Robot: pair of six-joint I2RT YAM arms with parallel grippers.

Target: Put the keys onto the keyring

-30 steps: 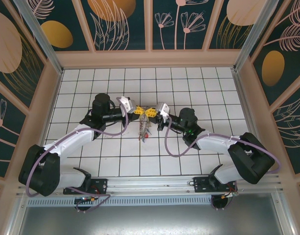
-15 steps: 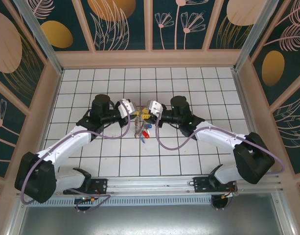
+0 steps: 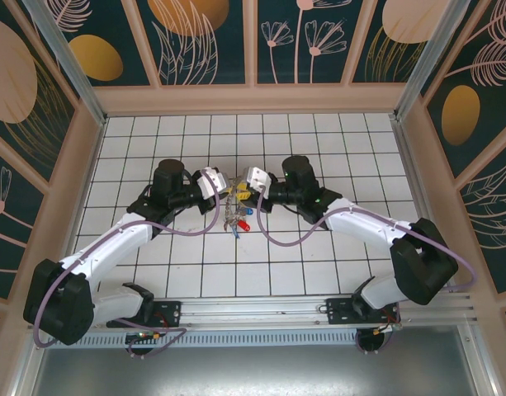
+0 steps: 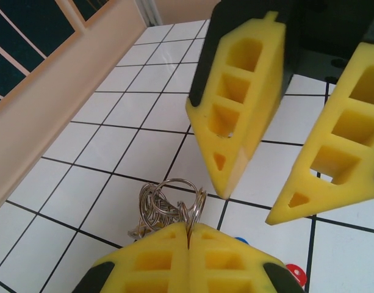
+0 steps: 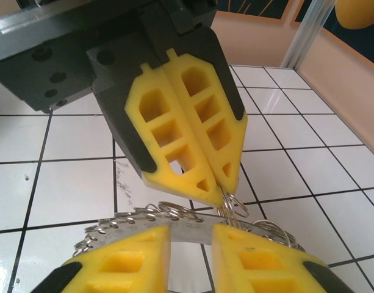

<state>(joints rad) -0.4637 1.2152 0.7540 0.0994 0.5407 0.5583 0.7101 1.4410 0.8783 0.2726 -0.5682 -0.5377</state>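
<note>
The left pincer (image 4: 188,231) is shut tight on the keyring (image 4: 172,204). It nips the wire at one edge, so the loops stand clear of its yellow fingers (image 4: 153,264). The right pincer (image 4: 252,202) faces it almost tip to tip, with a narrow gap between its fingers and nothing gripped. In its own wrist view that gap sits just under the left pincer's tips, right at the bunch of metal. The two meet over the middle of the white tiled table (image 3: 335,140). The keys (image 3: 237,219) trail from the ring down toward the tiles; I cannot tell whether they rest on them.

The step in hand looks like taking a second hold so a key can be worked along the wire. To do it well, the right pincer should close on one key or one coil, not the whole clump. It should close slowly, while the left grip stays firm so the ring does not twist free.

Counted, there are two pincers. The ring shows at least three overlapping wire loops, too tangled to number exactly. The keys are bunched beyond counting, but one red head (image 4: 294,274) and one blue head (image 4: 238,240) show.
</note>
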